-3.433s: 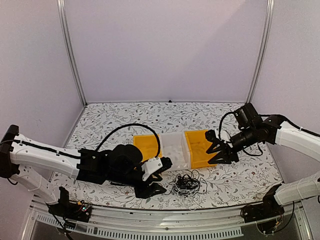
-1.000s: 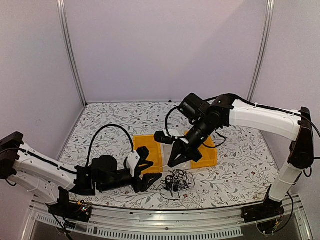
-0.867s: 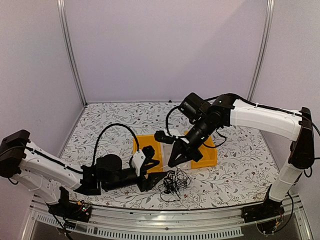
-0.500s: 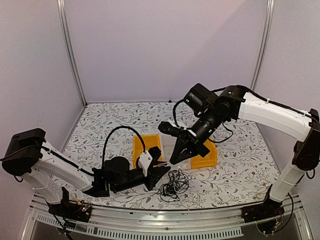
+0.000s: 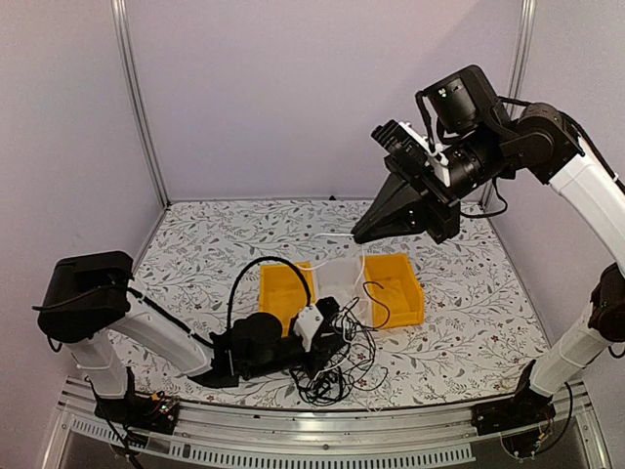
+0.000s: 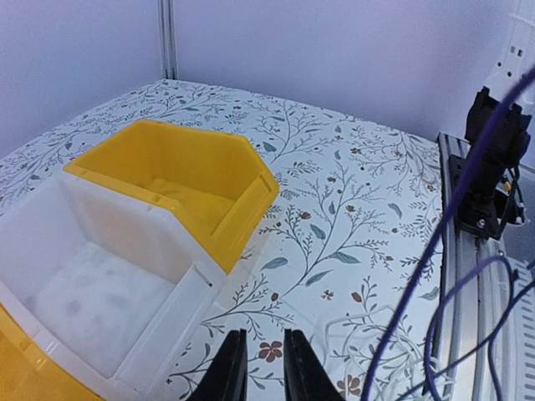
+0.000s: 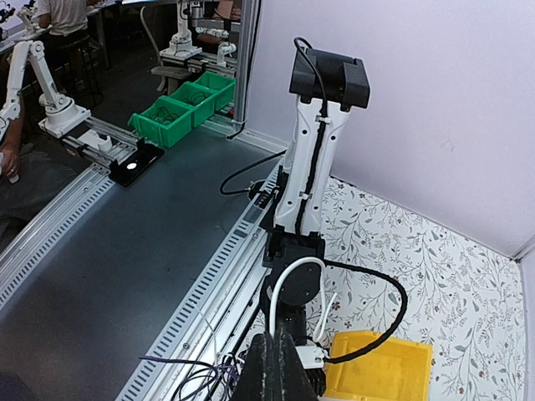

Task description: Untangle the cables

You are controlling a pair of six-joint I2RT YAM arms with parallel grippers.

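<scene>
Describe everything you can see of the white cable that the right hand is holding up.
The white cable is a thin, pale cream cord, smooth and rubbery-looking, far slimmer than the fingers gripping it. The right hand, high above the table, pinches it between shut tips. A short end pokes out to the left. The long part hangs down slack past the clear bin and ends in the black tangle beside the left hand. I can't make out a plug.

Right end effector [image 5: 361, 234] rose — white cable [image 7: 273, 292] lifted.
</scene>
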